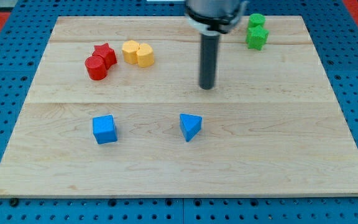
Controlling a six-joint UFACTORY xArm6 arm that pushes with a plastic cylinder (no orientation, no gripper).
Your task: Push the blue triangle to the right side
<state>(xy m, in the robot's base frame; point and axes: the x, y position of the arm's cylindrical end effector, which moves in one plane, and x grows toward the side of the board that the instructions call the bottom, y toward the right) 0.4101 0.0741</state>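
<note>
The blue triangle lies on the wooden board a little below the middle. My tip stands above it in the view and slightly to its right, apart from it by a clear gap. The dark rod rises from the tip to the grey body of the arm.
A blue cube lies left of the triangle. A red star and a red cylinder touch at the upper left. Two yellow blocks sit beside them. Two green blocks sit at the upper right.
</note>
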